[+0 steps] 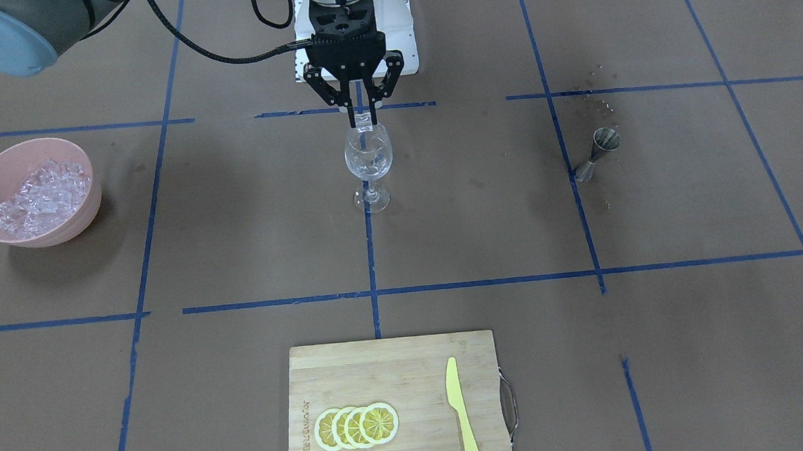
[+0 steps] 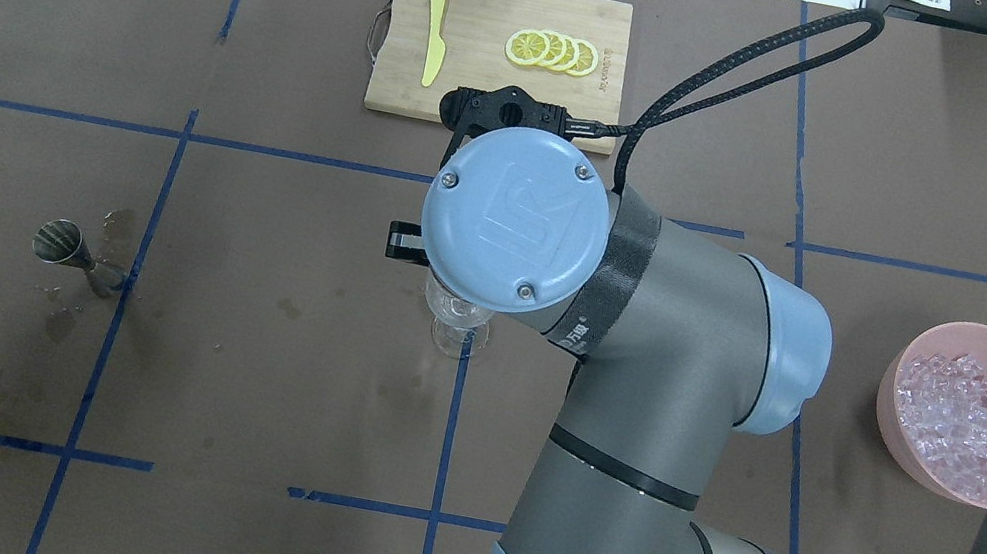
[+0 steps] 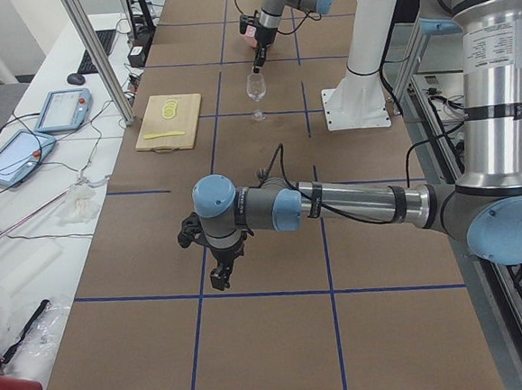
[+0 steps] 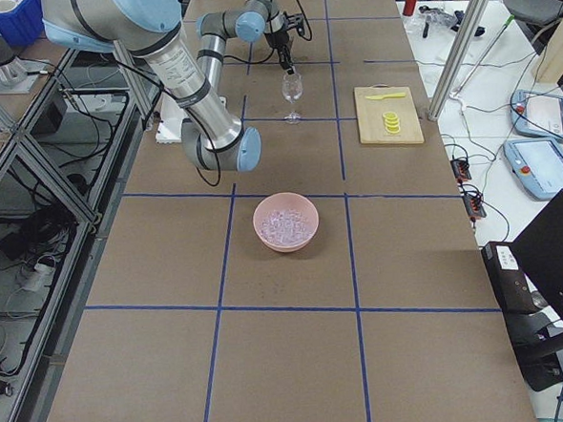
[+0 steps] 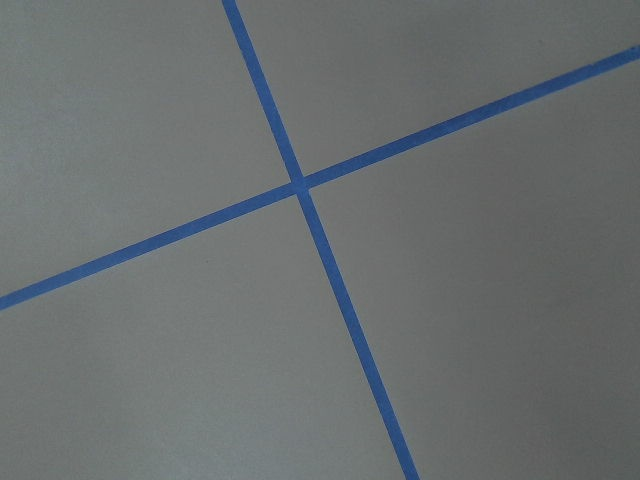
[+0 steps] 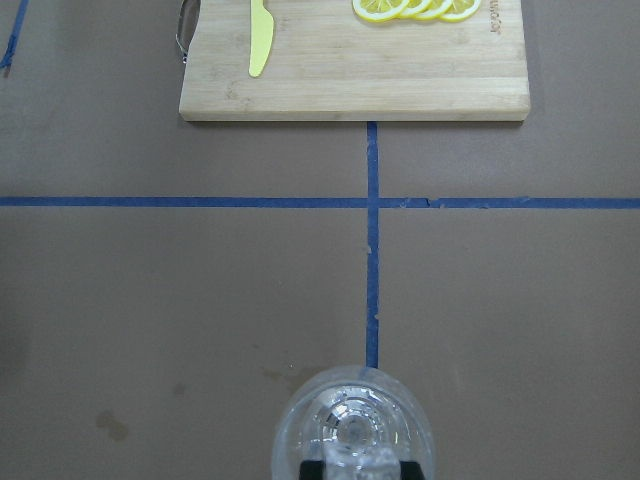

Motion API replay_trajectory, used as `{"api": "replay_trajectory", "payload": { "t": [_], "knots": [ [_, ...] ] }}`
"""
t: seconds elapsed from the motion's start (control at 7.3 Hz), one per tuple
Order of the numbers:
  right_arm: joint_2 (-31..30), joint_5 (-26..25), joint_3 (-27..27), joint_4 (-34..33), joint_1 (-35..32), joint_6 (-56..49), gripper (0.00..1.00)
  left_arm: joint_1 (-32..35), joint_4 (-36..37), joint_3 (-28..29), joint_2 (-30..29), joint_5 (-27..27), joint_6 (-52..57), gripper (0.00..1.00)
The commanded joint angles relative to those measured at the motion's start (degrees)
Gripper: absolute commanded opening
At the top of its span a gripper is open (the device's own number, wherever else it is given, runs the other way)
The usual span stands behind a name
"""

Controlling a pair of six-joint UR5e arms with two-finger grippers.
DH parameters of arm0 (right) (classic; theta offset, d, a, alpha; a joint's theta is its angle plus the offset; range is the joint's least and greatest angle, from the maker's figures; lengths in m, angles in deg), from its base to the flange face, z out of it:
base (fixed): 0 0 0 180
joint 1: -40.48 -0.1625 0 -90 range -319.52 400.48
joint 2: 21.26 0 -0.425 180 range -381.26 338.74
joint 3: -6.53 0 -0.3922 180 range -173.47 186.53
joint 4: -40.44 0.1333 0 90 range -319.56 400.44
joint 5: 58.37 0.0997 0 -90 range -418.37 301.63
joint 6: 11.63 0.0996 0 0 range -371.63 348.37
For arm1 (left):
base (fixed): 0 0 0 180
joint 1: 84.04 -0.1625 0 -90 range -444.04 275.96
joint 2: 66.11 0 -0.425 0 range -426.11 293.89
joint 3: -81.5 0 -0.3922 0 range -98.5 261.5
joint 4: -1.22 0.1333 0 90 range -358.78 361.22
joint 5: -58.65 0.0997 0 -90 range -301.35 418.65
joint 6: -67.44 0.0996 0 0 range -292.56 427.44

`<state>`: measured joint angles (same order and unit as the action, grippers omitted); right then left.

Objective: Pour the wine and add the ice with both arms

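Observation:
My right gripper (image 1: 363, 116) hangs slightly tilted over a clear stemmed wine glass (image 1: 368, 159) at the table's middle. It is opening around one clear ice chunk (image 1: 364, 122) just above the glass rim. The right wrist view shows that chunk (image 6: 360, 462) between the fingertips, over the glass mouth (image 6: 352, 420). The rest of the ice (image 1: 40, 195) is heaped in a pink bowl (image 1: 86, 203). My left gripper (image 3: 220, 275) shows only in the exterior left view, high over bare table, far from the glass. I cannot tell whether it is open.
A steel jigger (image 1: 599, 152) stands on the robot's left side, with stains around it. A bamboo cutting board (image 1: 393, 365) with lemon slices (image 1: 356, 425) and a yellow knife (image 1: 463, 417) lies at the far edge. Blue tape lines cross the brown table.

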<state>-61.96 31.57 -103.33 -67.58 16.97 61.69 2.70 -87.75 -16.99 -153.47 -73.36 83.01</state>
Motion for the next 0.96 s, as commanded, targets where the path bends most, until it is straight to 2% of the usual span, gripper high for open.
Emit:
{"api": "replay_trajectory", "payload": {
  "t": [0.0,0.68,0.82],
  "knots": [
    [0.0,0.5,0.18,0.0,0.48,0.42,1.0,0.0,-0.07,-0.04,0.0,0.0,-0.02,1.0],
    [-1.13,1.72,-0.17,-1.22,-0.82,-1.24,1.0,0.0,-0.07,-0.3,0.0,0.52,-0.11,1.0],
    [-1.84,7.56,-0.52,-2.27,-4.83,-4.47,1.0,0.0,-0.07,0.66,0.09,0.53,-0.11,1.0]
  ]
}}
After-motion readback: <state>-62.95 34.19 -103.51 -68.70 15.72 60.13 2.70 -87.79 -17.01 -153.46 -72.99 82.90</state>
